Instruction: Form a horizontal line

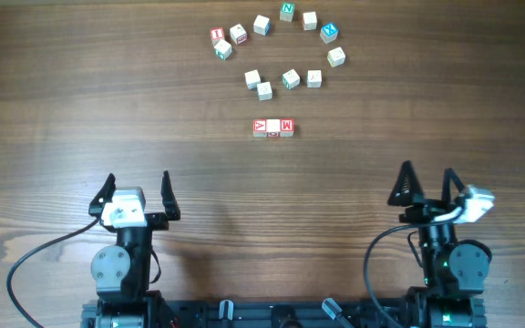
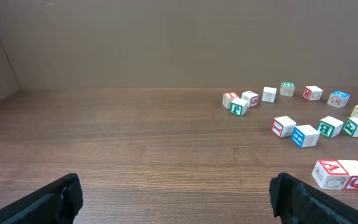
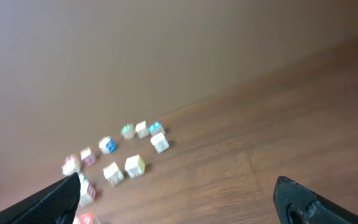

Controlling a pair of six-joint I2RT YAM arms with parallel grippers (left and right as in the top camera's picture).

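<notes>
The brown wood-grain table is filling nearly the whole overhead view, its grain running side to side. At the near left, the left gripper is hanging well above the boards with its jaws spread wide and holding nothing, and a black cable is looping away from its base. From its wrist camera, a plain brown wall is rising behind the far edge of the table.

Toward the middle, the horizontal line is lying on bare wood, well ahead of both arms: the A-like cube, the plain-topped cube and the M cube are sitting side by side and touching. Beyond them, a loose ring of other cubes is lying scattered, among them a green-lettered cube and a blue-lettered cube, all apart from the row.

At the near right, the right gripper is hanging over empty boards, jaws parted and gripping nothing. Its wrist view is coming through tilted and blurred, showing the same wall.
</notes>
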